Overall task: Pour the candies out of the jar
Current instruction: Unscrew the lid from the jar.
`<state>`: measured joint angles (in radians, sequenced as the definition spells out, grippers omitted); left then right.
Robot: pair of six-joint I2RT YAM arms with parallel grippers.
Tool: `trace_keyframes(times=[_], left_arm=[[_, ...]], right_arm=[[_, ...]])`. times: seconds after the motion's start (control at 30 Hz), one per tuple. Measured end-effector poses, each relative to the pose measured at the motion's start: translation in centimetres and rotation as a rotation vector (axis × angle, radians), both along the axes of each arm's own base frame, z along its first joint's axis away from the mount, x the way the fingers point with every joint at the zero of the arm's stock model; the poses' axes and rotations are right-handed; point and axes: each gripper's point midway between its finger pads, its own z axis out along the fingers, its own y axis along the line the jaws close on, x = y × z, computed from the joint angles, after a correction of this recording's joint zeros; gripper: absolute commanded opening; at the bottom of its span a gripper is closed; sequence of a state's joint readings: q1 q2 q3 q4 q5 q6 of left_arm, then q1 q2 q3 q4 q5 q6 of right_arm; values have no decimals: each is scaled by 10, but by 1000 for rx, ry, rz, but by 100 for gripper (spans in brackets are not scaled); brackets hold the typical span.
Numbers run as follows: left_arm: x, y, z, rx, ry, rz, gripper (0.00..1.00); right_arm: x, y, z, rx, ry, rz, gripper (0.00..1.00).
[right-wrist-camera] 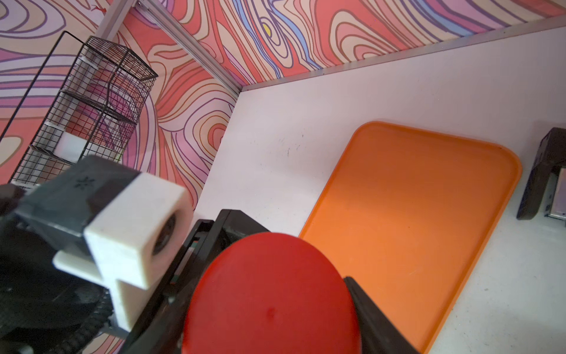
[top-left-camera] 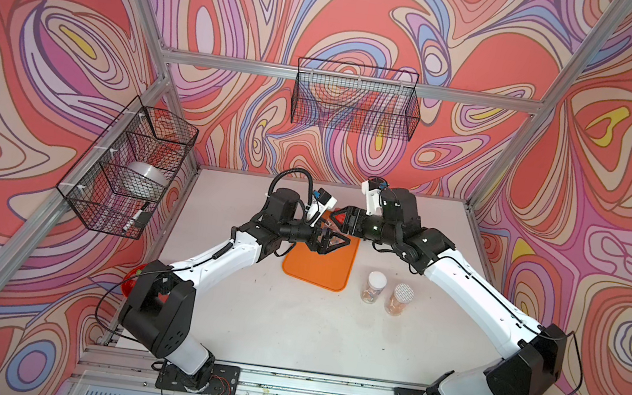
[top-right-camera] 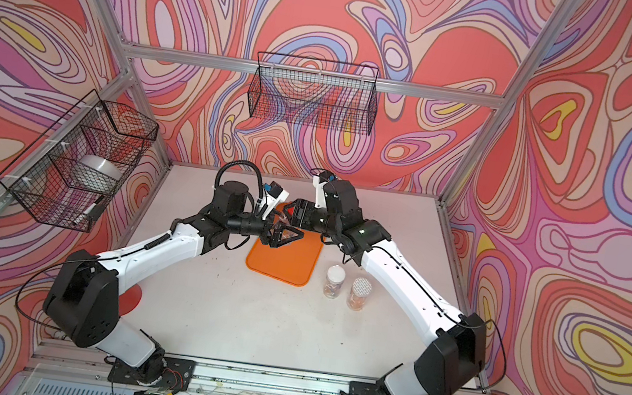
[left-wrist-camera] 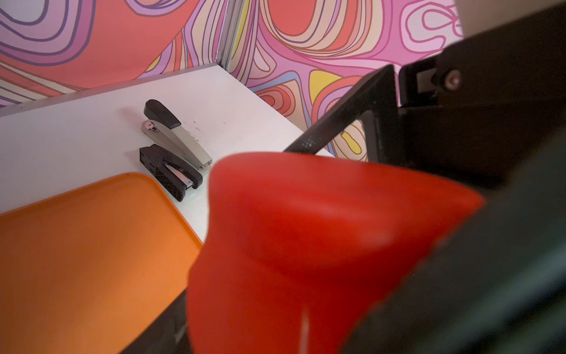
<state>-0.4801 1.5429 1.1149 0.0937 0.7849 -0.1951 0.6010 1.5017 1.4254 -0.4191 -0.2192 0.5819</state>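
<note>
Orange tray [top-left-camera: 317,268] lies beneath both grippers; left gripper [top-left-camera: 336,242] is closing round the clear jar [top-left-camera: 328,227], right gripper [top-left-camera: 338,220] just beyond it is closed on the red lid [right-wrist-camera: 269,300]; candies inside the held jar too blurred to make out.

Legible text, brands, numbers: none in any view. Only sign: a small dark asterisk-like mark on the grey top of the camera housing [right-wrist-camera: 82,183], right wrist view. Jars [top-left-camera: 374,287], two, at 4 o'clock of the tray [top-left-camera: 317,266] in both top views: any label too small to tell. One lid [top-left-camera: 404,291] bears a dot pattern, no lettering made out.
</note>
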Motion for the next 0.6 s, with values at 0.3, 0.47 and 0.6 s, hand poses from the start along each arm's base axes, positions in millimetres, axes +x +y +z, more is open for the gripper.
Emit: trace_keyframes(times=[0.3,0.47,0.6], left_arm=[[-1,-1,0,1,-1,-3,73],[-1,-1,0,2,-1,-1,66],[-1,-1,0,3,-8,-4,60]], right_arm=[[2,0,4,10,-23,-4,46],[3,0,4,15,-26,-6,46],[3,0,4,20,-27,-8,46]])
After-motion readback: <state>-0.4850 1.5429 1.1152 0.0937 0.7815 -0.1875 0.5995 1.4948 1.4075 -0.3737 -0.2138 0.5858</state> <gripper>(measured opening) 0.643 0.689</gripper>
